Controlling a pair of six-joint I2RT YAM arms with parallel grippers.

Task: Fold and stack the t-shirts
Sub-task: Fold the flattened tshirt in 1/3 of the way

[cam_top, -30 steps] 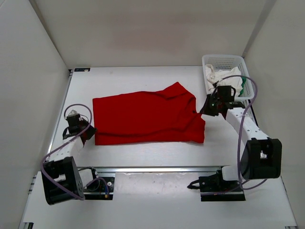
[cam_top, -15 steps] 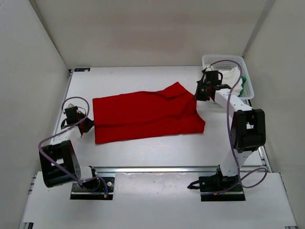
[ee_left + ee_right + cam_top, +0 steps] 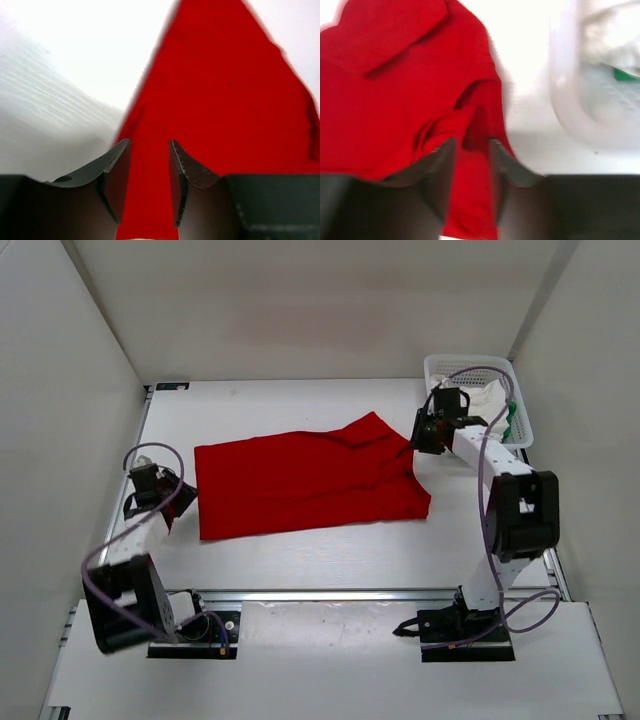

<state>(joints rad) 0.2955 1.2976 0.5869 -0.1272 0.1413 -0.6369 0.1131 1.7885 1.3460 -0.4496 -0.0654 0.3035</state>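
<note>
Red t-shirt [image 3: 305, 485]: spread out mostly flat across the middle of the tabletop [image 3: 280, 405], long side running left to right, with a flap turned over at its far right corner.
Left jaws: parted by a narrow gap and holding nothing. They sit low at the shirt's left edge, about halfway along it.
Left wrist view: red cloth [image 3: 220, 100] fills the gap between the two dark fingers [image 3: 117, 177] and widens away beyond them (whether the tips touch the fabric cannot be told).
Left arm [image 3: 135, 540]: reaches from its base toward that left edge.
Right jaws: also parted by a narrow gap, with no cloth pinched. They are at the shirt's right edge, beside the far right corner.
Right wrist view: a rumpled ridge of the red cloth [image 3: 445, 125] lies just ahead of the gap, with the fingers [image 3: 442, 172] on either side of it.
Right arm [image 3: 490, 455]: stretches from its base past the shirt's right side.
Basket [image 3: 470, 362]: white mesh, at the far right corner of the tabletop, just beside the right jaws.
White t-shirt [image 3: 487, 398]: bundled inside the basket.
Green t-shirt [image 3: 512, 420]: only a sliver shows at the basket's right wall.
</note>
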